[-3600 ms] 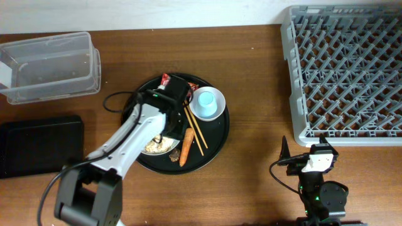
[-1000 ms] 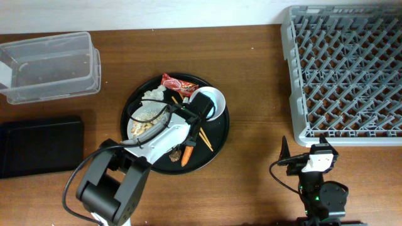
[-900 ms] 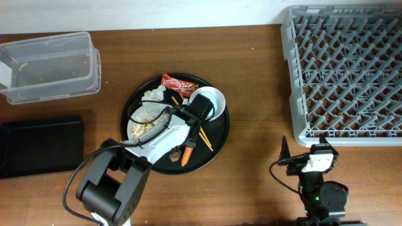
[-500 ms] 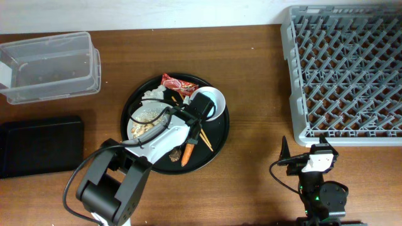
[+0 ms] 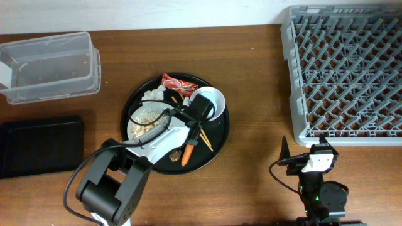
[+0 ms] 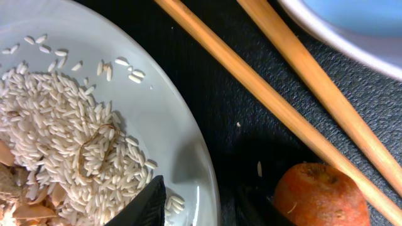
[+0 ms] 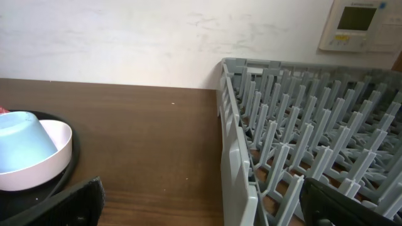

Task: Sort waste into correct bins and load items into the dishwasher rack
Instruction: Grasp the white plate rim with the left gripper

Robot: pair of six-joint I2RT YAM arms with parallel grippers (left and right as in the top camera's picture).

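The brown wooden desk [image 5: 251,69] carries four things. A clear tub [image 5: 94,63] sits at its far left corner, with a flat black tray [image 5: 41,145] nearer, apart from it. A round black tray [image 5: 217,129] lies mid-desk. The grey dishwasher rack [image 5: 345,69] fills the far right, well apart from the round tray.
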